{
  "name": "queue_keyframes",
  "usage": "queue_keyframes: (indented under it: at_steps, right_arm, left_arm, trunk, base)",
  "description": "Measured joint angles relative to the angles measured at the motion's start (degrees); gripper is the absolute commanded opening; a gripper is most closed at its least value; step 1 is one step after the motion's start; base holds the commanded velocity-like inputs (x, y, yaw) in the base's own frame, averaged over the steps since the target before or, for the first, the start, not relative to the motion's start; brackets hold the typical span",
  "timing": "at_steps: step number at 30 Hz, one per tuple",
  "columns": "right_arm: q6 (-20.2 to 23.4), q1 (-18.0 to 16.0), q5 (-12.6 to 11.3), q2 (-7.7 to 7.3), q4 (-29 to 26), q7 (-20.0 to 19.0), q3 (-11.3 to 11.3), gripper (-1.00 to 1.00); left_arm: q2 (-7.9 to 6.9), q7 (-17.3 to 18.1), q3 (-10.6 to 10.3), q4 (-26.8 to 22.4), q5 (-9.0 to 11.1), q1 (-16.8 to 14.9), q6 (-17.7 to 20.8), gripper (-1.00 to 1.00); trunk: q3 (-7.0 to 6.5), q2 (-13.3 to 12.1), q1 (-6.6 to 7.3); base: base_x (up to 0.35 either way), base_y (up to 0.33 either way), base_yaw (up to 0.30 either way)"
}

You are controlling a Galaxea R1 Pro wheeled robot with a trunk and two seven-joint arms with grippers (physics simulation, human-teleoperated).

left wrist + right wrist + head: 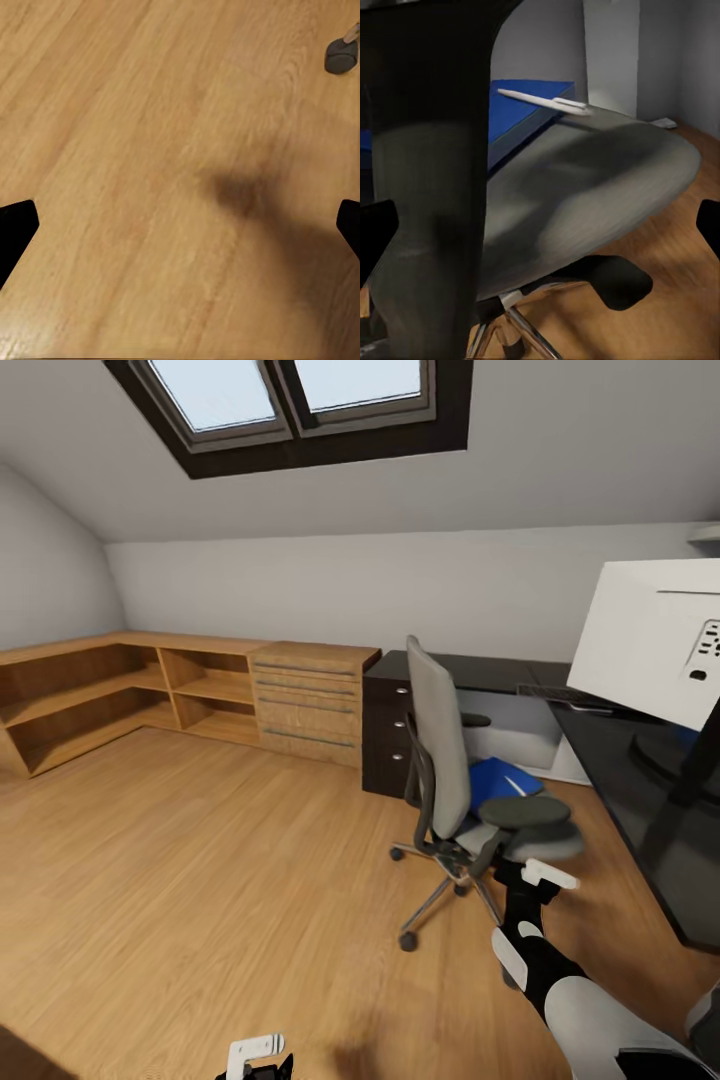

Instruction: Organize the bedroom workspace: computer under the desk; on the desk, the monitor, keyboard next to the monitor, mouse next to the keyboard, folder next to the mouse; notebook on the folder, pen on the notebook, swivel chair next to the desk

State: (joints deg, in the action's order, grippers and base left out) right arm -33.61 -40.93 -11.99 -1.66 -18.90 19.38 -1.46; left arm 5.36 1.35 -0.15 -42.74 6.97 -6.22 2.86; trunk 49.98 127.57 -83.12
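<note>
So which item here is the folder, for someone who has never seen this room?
Start at the grey swivel chair in front of the black desk. On its seat lies the folder, flat and bright blue. A slim white pen rests on it; nothing else nearby is blue.

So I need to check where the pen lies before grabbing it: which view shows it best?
The right wrist view: the pen shows whole and close, lying across the edge of the blue folder on the chair seat. The head view shows it as a thin pale sliver on the folder. The left wrist view looks at the floor.
</note>
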Motion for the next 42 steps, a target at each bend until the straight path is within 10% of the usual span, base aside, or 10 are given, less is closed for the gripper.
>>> queue_keyframes:
  at_steps: [42]
  right_arm:
    - [-0.01,0.01,0.16,-0.01,-0.04,0.00,-0.02,1.00]
  left_arm:
    - [0.00,0.00,-0.01,0.02,0.00,-0.01,0.00,1.00]
  trunk:
    - [0.00,0.00,-0.03]
  base:
    - [-0.042,0.000,0.126]
